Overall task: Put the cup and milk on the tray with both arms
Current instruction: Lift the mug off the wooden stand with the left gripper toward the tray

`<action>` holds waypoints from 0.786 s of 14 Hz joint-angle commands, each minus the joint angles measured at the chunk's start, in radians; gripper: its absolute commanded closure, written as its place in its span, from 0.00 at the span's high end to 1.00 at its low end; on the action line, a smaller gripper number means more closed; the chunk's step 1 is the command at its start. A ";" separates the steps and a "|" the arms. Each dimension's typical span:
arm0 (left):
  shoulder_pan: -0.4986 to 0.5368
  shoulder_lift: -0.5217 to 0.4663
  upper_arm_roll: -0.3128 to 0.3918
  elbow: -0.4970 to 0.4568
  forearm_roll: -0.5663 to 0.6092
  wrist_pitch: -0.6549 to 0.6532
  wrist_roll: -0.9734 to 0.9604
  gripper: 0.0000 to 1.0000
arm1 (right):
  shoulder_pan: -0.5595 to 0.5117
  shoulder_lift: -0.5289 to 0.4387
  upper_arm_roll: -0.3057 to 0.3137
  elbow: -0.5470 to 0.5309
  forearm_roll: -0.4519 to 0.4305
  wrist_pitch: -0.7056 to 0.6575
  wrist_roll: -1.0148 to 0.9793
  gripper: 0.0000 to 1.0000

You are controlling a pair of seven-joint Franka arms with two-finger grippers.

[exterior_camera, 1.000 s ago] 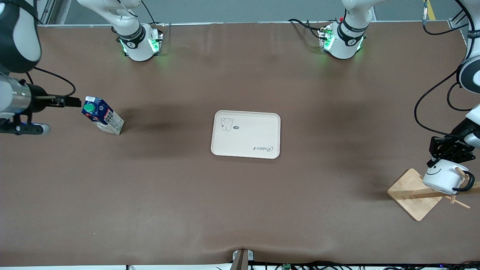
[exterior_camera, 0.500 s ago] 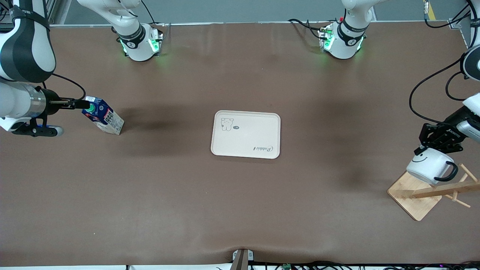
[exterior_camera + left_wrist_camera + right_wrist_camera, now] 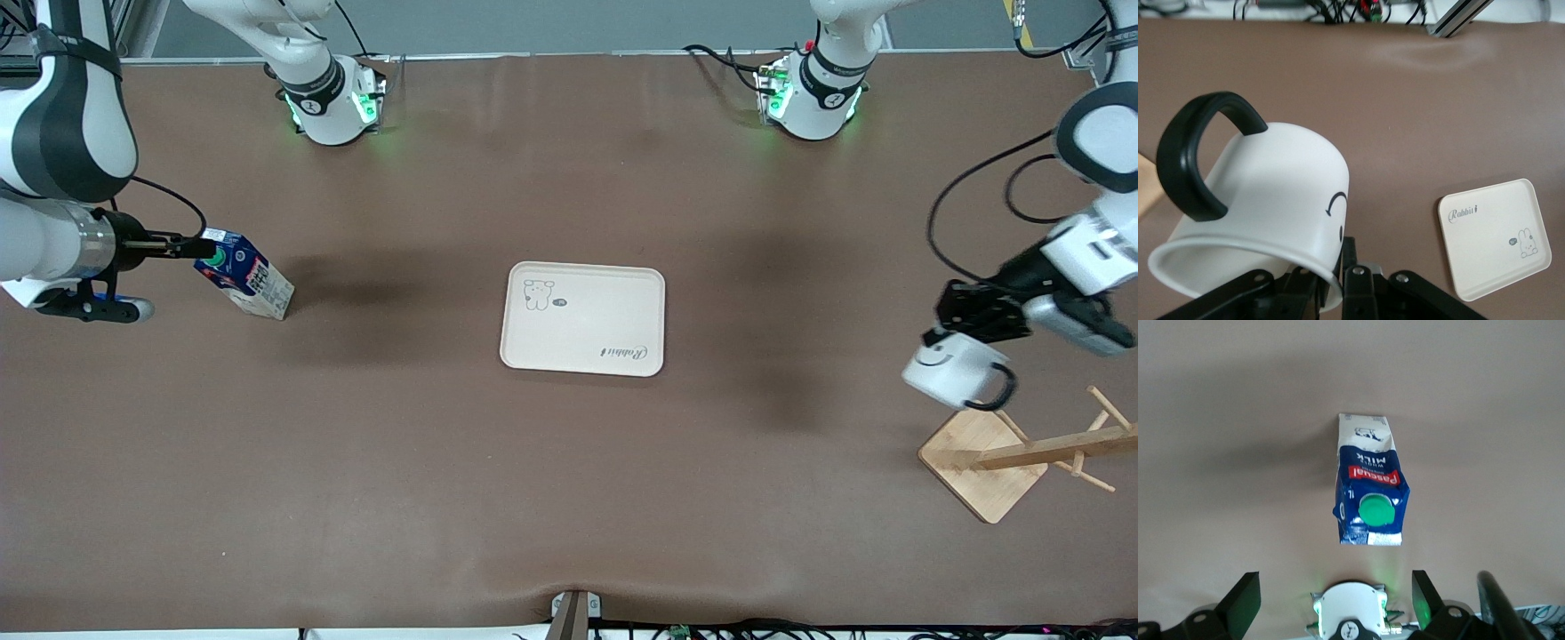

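Note:
The milk (image 3: 243, 283) is a carton with a blue top and a green cap, standing on the table toward the right arm's end. My right gripper (image 3: 190, 248) is open and above the carton's top, its fingertips still well clear of it. In the right wrist view the milk (image 3: 1371, 487) lies ahead of the spread fingers (image 3: 1243, 599). My left gripper (image 3: 967, 322) is shut on the rim of the white smiley cup (image 3: 953, 373) and holds it tilted in the air, clear of the wooden rack. The left wrist view shows the cup (image 3: 1265, 207) and its black handle. The cream tray (image 3: 582, 318) lies empty at mid-table.
The wooden rack (image 3: 1005, 455), with a square base and a slanted pegged post, stands near the left arm's end, nearer the front camera than the cup. The tray also shows in the left wrist view (image 3: 1495, 237). Both arm bases glow green along the table's back edge.
My left gripper has lifted the cup off the rack's peg and carried it toward the tray. My right gripper closed in on the carton's top, then held almost still.

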 commanded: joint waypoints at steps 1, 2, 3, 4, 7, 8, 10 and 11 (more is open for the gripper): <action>0.001 0.005 -0.159 0.041 0.193 -0.007 -0.403 0.00 | -0.041 -0.068 0.008 -0.144 -0.005 0.116 0.024 1.00; -0.001 0.029 -0.222 0.060 0.269 -0.007 -0.537 0.00 | -0.077 -0.070 0.010 -0.182 -0.005 0.150 0.015 1.00; -0.007 0.060 -0.279 0.072 0.331 -0.007 -0.660 0.00 | -0.084 -0.077 0.010 -0.208 -0.005 0.167 0.015 1.00; -0.022 0.087 -0.313 0.080 0.376 -0.007 -0.754 0.00 | -0.084 -0.083 0.010 -0.228 -0.005 0.170 0.015 1.00; -0.142 0.167 -0.326 0.080 0.419 -0.008 -0.914 0.00 | -0.084 -0.141 0.010 -0.368 -0.005 0.299 0.015 1.00; -0.182 0.202 -0.326 0.087 0.436 -0.008 -0.964 0.00 | -0.084 -0.155 0.010 -0.401 -0.005 0.326 0.015 1.00; -0.251 0.279 -0.326 0.118 0.471 -0.010 -1.034 0.00 | -0.087 -0.158 0.010 -0.437 -0.005 0.371 0.013 1.00; -0.291 0.320 -0.326 0.132 0.495 -0.010 -1.060 0.00 | -0.096 -0.157 0.008 -0.454 -0.006 0.409 0.010 1.00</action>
